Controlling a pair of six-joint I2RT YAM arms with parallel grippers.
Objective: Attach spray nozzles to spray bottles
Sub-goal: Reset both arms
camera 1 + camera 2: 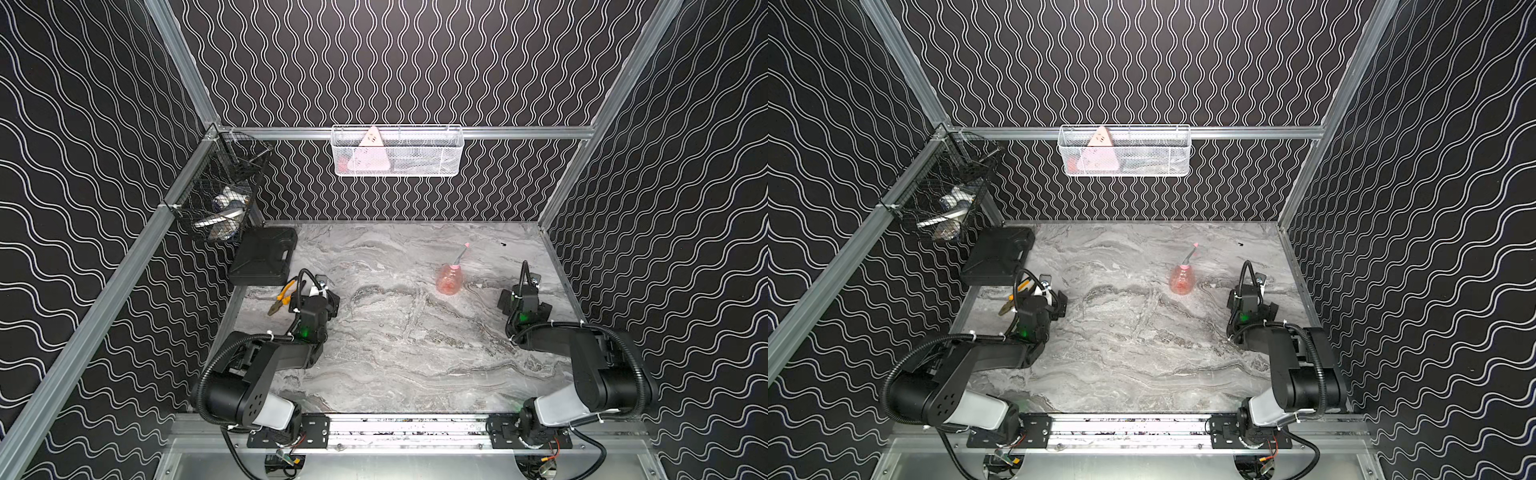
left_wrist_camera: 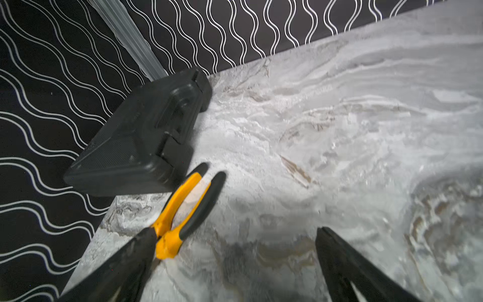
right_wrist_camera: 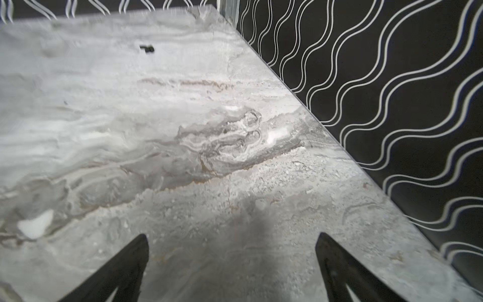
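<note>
Both claws stand wide apart and hold nothing: the left claw [image 2: 235, 231] and the right claw [image 3: 232, 236] each hang low over bare marble-patterned tabletop [image 1: 395, 353], fingers spread.

The translucent pink spray bottle [image 1: 448, 282] stands upright on its wide base between the two arms. The spray nozzle [image 1: 461, 254] rises at a slant from the bottle's neck, its pink tip pointing up and away toward the back wall. Whether its collar is screwed down cannot be told.

The right claw is the nearer one, to the right of the bottle and apart from it. The left claw is well apart on the bottle's left. Beyond that claw from the bottle lie yellow-handled pliers [image 2: 180, 209]. In the left wrist view one finger crosses in front of their head, and contact cannot be made out.

Farther left of the bottle, against the side wall, lies a closed black case [image 1: 264, 257], and above it hangs a black wire basket [image 1: 220, 187] holding pale odds and ends.

Behind the bottle and higher up, a white mesh basket [image 1: 397, 151] hangs on the back wall, a pink triangular card [image 1: 370, 156] propped inside. A small black speck [image 1: 503, 244] lies behind the bottle, to its right.
</note>
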